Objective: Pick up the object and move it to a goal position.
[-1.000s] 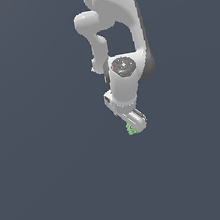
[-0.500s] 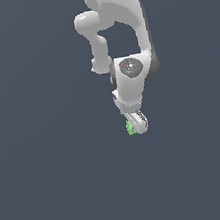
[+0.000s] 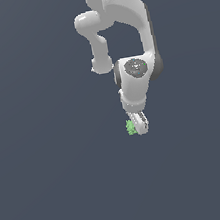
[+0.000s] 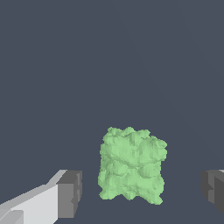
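The green lump (image 4: 131,166) rests on a slate-grey floor (image 3: 55,192).

The object (image 4: 131,166) is sitting between the gripper's (image 4: 142,192) two spread fingers (image 4: 70,194), touching neither. In the exterior view it is lying at the gripper's tip, toward that view's left.

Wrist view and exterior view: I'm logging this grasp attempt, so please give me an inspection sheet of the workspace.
Surface: plain dark grey-blue floor, unmarked.
Job's things: small light-green knobbly lump, resting between the tool's fingers, gaps on both sides.
Clutter: nothing seen.
Grippers: tool open, dark pads apart from the lump; in the exterior view it sits right at the lump.
Cables: nothing seen.
Surroundings: white robot arm only.
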Robot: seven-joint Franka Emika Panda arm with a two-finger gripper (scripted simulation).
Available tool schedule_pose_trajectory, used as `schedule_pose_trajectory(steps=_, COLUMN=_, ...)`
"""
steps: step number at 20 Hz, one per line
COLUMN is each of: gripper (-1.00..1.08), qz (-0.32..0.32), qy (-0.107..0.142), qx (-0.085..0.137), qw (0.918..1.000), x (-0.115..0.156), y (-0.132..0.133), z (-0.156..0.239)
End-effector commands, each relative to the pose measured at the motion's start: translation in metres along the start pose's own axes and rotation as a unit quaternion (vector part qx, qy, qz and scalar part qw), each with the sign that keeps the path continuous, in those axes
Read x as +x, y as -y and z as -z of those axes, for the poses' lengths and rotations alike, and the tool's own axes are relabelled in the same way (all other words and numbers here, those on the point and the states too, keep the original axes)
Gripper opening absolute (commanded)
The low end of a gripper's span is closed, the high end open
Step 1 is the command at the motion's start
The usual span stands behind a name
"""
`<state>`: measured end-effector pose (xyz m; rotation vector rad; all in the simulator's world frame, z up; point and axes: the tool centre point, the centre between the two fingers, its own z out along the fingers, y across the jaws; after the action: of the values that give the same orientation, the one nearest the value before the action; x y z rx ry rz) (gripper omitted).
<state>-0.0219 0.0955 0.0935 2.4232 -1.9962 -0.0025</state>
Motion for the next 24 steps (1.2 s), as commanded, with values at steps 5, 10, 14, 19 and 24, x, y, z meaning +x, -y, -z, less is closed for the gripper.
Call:
schedule_pose_trajectory(steps=5, gripper=1.00, qz=-0.031, qy=0.000, qx=0.001, qw=0.9995, x=-0.005, y=0.000, z=-0.002)
schedule_pose_trajectory(steps=10, gripper=1.00, qz=-0.033, qy=0.000, qx=0.001, qw=0.9994, x=-0.006, y=0.000, z=-0.003)
schedule_pose_trajectory(steps=14, gripper=1.00, qz=-0.034, qy=0.000, qx=0.001, qw=0.9994, x=-0.006, y=0.000, z=-0.009)
schedule_pose_trajectory(steps=19, gripper=1.00, qz=-0.035, qy=0.000, qx=0.001, qw=0.9994, x=-0.006, y=-0.001, z=-0.032)
schedule_pose_trajectory(steps=24, gripper=1.00, qz=-0.035, qy=0.000, qx=0.001, qw=0.9994, x=-0.006, y=-0.001, z=-0.050)
